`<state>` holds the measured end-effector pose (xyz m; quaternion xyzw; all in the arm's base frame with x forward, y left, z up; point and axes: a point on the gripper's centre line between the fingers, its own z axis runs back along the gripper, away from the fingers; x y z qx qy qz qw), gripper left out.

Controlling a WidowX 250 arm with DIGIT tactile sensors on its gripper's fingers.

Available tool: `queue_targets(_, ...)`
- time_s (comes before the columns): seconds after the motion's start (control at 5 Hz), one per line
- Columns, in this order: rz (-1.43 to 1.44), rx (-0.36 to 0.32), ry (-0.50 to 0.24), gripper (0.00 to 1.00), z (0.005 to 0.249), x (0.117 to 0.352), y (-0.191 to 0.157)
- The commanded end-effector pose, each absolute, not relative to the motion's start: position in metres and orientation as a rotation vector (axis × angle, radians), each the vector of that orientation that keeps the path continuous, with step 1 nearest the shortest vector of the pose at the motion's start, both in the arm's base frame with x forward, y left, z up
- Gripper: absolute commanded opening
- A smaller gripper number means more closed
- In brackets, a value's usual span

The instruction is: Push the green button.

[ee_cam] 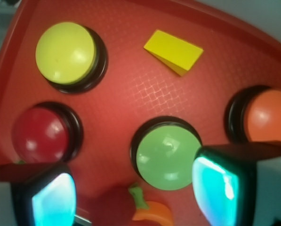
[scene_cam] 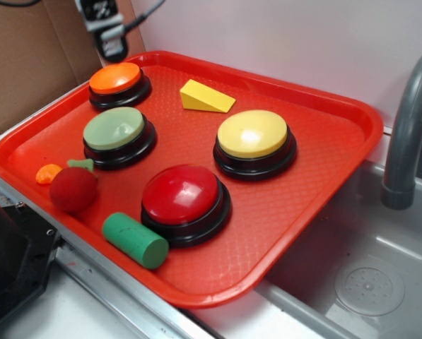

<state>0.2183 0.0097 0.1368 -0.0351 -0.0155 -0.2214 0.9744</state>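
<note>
Red plastic tray point(scene_cam: 324, 212) seen in exterior view, tilted across sink edge, carrying everything. Green button point(scene_cam: 114, 129) found at left-centre of tray, pale sage cap on black base; orange button point(scene_cam: 116, 79) just behind it, yellow button point(scene_cam: 253, 134) well to its right, red button point(scene_cam: 181, 195) nearer the front. Yellow wedge point(scene_cam: 205, 97) noted behind, between orange and yellow. Dark green foam cylinder point(scene_cam: 134, 240) lay at front edge touching the red button's base; red felt fruit point(scene_cam: 73, 189) and small orange piece point(scene_cam: 48, 173) just in front of green button. Gripper point(scene_cam: 112, 32) glimpsed at top edge, high above orange button, mostly cropped; fingers' spacing not readable there. Grey faucet point(scene_cam: 408, 127) at right, clear of work.

Wrist view, looking straight down: green button point(ee_cam: 167, 155) low and centre, nearly between the two fingers point(ee_cam: 215, 188), right one overlapping its rim. Fingers held well apart, nothing between them. Judged: still high, cap untouched. Likely next: shift slightly to centre, close or offset one finger, then descend onto dome. Risk: catching felt fruit point(ee_cam: 116, 207) beside it.
</note>
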Motion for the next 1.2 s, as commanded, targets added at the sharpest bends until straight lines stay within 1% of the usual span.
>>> queue_targets(0.0, -0.581, 0.117, -0.186, 1.0, 0.112, 0.201, 0.006)
queue_targets(0.2, -0.509, 0.097, -0.205, 1.0, 0.1, 0.192, 0.026)
queue_targets(0.4, -0.498, 0.074, -0.18, 1.0, 0.093, 0.208, 0.037)
queue_targets(0.6, -0.522, 0.05, -0.133, 1.0, 0.081, 0.223, 0.038)
queue_targets(0.8, -0.531, 0.023, -0.107, 1.0, 0.064, 0.232, 0.036)
queue_targets(1.0, -0.521, 0.027, -0.082, 1.0, 0.057, 0.23, 0.038)
